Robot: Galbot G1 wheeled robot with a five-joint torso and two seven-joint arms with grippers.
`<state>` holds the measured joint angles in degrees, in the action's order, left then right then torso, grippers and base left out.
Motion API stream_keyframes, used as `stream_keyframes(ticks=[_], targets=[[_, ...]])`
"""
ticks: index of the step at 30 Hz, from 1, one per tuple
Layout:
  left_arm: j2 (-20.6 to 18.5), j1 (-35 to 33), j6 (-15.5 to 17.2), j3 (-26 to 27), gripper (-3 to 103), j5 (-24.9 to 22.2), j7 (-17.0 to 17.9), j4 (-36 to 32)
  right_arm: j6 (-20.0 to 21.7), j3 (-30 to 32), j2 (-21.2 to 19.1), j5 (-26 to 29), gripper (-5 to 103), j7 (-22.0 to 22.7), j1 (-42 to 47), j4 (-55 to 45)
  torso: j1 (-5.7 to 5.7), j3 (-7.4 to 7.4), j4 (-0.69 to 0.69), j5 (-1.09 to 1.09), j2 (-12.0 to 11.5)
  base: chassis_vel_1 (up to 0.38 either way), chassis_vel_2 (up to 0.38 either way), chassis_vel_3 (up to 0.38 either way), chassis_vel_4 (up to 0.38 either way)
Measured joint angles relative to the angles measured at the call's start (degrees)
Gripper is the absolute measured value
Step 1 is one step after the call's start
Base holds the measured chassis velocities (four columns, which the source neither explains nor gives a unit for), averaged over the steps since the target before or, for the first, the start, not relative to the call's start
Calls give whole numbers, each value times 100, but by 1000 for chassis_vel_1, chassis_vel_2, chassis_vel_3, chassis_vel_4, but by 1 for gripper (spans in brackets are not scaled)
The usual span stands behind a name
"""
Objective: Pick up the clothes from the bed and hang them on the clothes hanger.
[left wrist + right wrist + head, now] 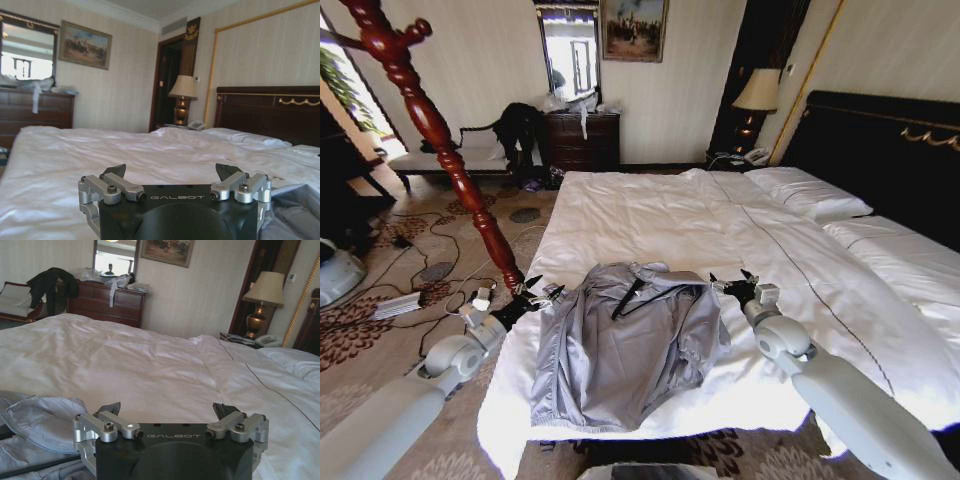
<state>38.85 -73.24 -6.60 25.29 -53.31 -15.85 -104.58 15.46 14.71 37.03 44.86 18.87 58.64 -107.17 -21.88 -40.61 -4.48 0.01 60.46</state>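
The clothes [620, 350], a silvery-grey crinkly jacket, lie spread flat on the near corner of the bed [720, 215]. The black clothes hanger [628, 298] sits at the jacket's collar, partly under the fabric. My left gripper [538, 292] hovers open at the jacket's left shoulder, just off the bed's edge. My right gripper [732, 283] is open beside the right shoulder, over the sheet. In the left wrist view the open left gripper [172, 172] has the jacket [295, 210] at one side. The right wrist view has the open right gripper [167, 410], the jacket [40, 420] and a dark hanger bar [40, 466].
A reddish-brown wooden pole stand [450, 150] rises left of the bed, close to my left arm. Cables and a power strip [398, 305] lie on the carpet. A dresser [582, 140], a bench with dark clothing [515, 125], a lamp [756, 95] and the black headboard [890, 150] stand farther off.
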Motion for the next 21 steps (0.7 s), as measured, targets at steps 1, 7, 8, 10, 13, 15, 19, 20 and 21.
stream_keyframes(ticks=[1,7,8,10,13,15,19,20,21], targets=[[70,-58,-21,73,100,106,13,-5,2,2,-56,2,100,-62,-10,0,0,0,1,-2,0,0,0,0,0],[449,-689,-99,542,100,575,175,-205,110,-300,-366,9,100,-563,-313,109,0,0,1,1,0,0,0,0,0],[484,-788,-128,608,100,651,175,-209,116,-384,-391,-24,100,-644,-387,156,0,0,1,1,0,0,0,0,0],[528,-904,-161,700,100,713,173,-209,118,-522,-421,-82,100,-738,-511,225,0,0,-1,-1,0,0,0,0,0],[691,-1220,-201,1023,100,719,144,-231,10,-1238,-409,-442,100,-1036,-1251,645,0,0,3,0,0,0,0,0,0],[733,-1281,-211,1089,100,719,136,-254,-36,-1405,-371,-538,100,-1108,-1452,746,0,0,3,-1,0,0,0,0,0],[901,-1533,-233,1295,100,729,84,-377,-75,-1956,-180,-689,100,-1313,-2089,1066,0,0,-1,-1,0,0,0,0,0],[959,-1610,-250,1352,100,754,52,-400,-81,-2140,-104,-719,100,-1364,-2272,1167,0,0,0,-2,0,0,0,0,0],[1059,-1728,-278,1425,100,800,4,-423,-113,-2496,58,-817,100,-1453,-2600,1414,0,0,2,-1,0,0,0,0,0]])
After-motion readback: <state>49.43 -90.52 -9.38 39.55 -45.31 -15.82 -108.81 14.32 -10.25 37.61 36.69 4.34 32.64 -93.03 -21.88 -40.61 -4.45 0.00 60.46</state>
